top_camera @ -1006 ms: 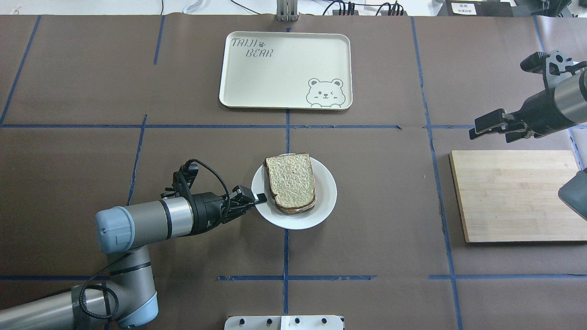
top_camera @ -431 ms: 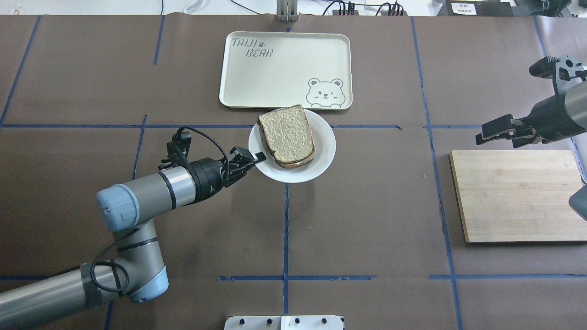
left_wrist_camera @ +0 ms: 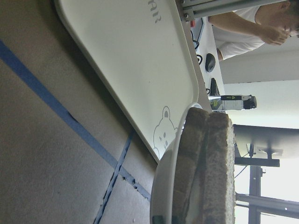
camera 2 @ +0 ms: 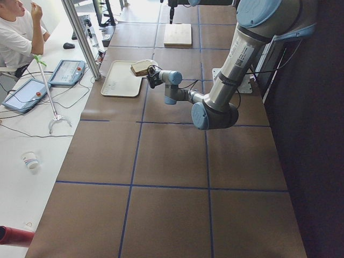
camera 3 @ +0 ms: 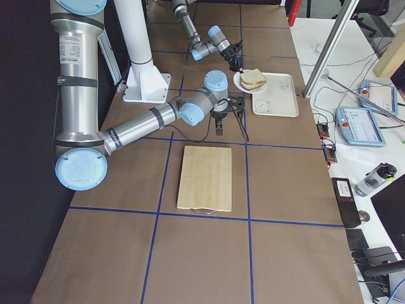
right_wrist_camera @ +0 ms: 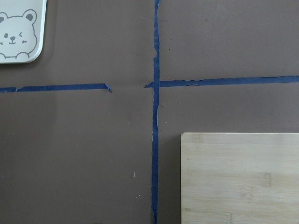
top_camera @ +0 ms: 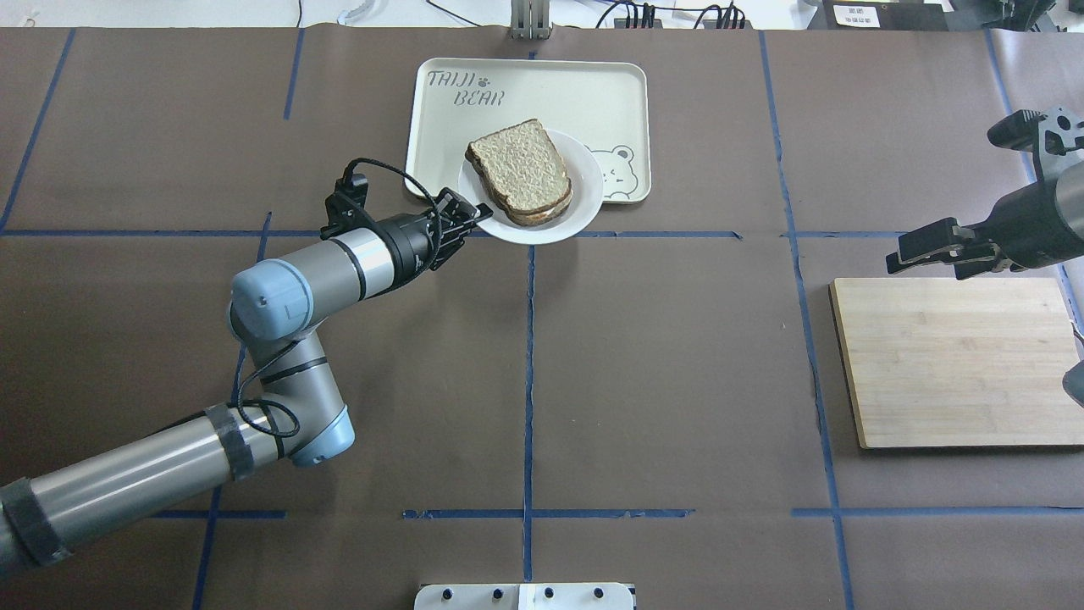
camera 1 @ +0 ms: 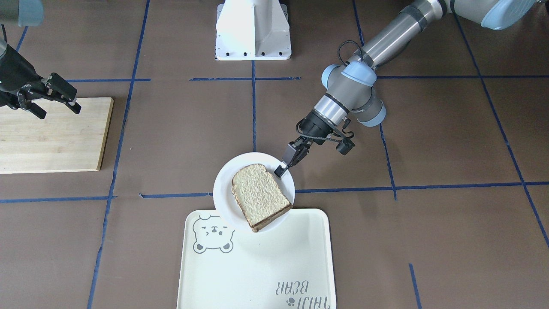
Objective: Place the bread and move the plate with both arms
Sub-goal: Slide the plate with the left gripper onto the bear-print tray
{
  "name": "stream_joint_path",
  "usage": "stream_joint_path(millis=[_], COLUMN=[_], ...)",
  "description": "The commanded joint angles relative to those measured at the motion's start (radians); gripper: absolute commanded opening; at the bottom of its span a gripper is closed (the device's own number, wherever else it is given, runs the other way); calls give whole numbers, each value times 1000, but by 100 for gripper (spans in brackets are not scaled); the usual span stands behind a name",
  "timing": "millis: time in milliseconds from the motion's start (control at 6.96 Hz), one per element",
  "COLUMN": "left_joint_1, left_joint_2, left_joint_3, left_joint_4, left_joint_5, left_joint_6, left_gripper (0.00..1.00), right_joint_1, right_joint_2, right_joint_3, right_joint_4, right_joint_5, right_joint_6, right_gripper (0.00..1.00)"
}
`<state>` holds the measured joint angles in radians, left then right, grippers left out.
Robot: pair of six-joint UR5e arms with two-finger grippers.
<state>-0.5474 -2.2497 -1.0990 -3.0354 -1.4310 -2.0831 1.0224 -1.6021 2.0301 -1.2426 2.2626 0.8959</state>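
Note:
The small white plate (top_camera: 586,203) carries the tan bread slice (top_camera: 518,169) with a dark crust. My left gripper (top_camera: 478,216) is shut on the plate's left rim and holds it in the air over the near edge of the bear tray (top_camera: 525,89). The front view shows the plate (camera 1: 225,184) and the bread (camera 1: 259,195) overlapping the tray's edge. The left wrist view shows the plate's rim (left_wrist_camera: 163,196) and the bread (left_wrist_camera: 210,172) edge-on. My right gripper (top_camera: 923,252) is open and empty, just past the far left corner of the wooden board (top_camera: 957,364).
The cream bear tray (camera 1: 257,266) lies at the far middle of the table. The wooden cutting board (camera 1: 47,137) lies on the robot's right. Blue tape lines cross the brown table cover. An operator sits beyond the tray's far side in the left side view.
My left gripper has carried the plate with the bread away from the robot, from the table's middle to over the tray's near edge. My right gripper has drifted slightly to the right.

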Motion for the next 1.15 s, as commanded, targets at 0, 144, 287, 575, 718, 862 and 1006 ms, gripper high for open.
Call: stream_joint_path(millis=[0, 144, 287, 575, 718, 862, 1006], left_joint_1=[-31, -42, -45, -51, -51, -51, -52], left_joint_2=[-155, -212, -240, -246, -246, -248, -248], left_joint_3=[231, 313, 356, 384, 384, 381, 361], left_joint_4=[6, 32, 43, 43, 43, 43, 44], left_joint_5=[26, 27, 26, 26, 26, 26, 26], left_joint_6=[-75, -96, -98, -101, -101, -101, -101], left_gripper=[1, 1, 1, 1, 16, 45, 56], right_joint_1=[-1, -1, -1, -2, -2, -2, -4], right_joint_2=[-7, -9, -13, -13, -13, -13, -12], right_joint_3=[1, 1, 1, -1, -1, -2, -4], right_joint_4=[2, 2, 3, 3, 3, 3, 3], right_joint_5=[0, -2, 0, -2, -2, -2, -2], right_joint_6=[0, 0, 0, 0, 0, 0, 0], right_gripper=[100, 100, 100, 100, 100, 100, 100])
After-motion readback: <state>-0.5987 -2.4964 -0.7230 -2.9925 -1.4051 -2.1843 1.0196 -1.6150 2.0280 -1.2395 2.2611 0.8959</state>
